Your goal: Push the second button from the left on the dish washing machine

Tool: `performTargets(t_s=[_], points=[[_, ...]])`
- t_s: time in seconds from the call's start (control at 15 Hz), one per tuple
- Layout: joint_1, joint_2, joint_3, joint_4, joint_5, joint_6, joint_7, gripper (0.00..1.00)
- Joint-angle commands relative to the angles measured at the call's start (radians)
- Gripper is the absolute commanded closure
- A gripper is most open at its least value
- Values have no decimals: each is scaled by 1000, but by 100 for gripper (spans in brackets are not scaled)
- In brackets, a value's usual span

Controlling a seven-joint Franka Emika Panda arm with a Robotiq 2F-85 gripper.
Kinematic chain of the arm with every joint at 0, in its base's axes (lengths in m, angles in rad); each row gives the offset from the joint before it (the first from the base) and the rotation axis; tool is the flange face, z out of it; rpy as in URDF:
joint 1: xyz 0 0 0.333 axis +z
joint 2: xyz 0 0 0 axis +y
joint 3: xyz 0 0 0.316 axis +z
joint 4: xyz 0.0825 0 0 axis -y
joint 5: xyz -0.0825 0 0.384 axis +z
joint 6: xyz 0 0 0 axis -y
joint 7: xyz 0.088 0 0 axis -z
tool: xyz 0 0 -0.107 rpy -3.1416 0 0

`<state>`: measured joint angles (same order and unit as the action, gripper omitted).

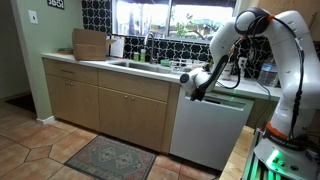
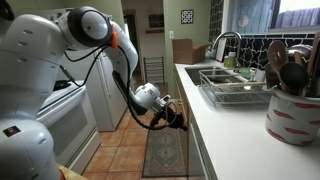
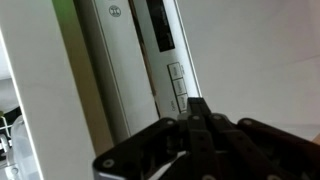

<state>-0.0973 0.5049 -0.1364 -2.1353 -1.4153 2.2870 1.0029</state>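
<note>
The dish washing machine (image 1: 212,130) is a white front under the counter, to the right of the tan cabinets. My gripper (image 1: 197,86) is shut and empty at the left end of its top edge; it also shows in an exterior view (image 2: 170,112). In the wrist view the control strip (image 3: 135,60) runs up and down the picture, with a dark display window (image 3: 158,25) and small rectangular buttons (image 3: 177,78). My closed fingertips (image 3: 198,104) sit right at the lower of these buttons. I cannot tell whether they touch. Which button from the left this is cannot be told.
Tan wooden cabinets (image 1: 105,100) stand beside the machine under a sink (image 1: 135,65). A cardboard box (image 1: 90,43) sits on the counter. A rug (image 1: 110,157) lies on the tile floor. A dish rack (image 2: 235,92) and a utensil crock (image 2: 293,112) stand on the counter.
</note>
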Motion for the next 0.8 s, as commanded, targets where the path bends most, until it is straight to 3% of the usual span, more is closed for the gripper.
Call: performTargets(t_s=[0.0,0.73], points=[[-18,64,2,53,-43,-8,23,100],[-38,148,0,150,-30,-29,4,100]])
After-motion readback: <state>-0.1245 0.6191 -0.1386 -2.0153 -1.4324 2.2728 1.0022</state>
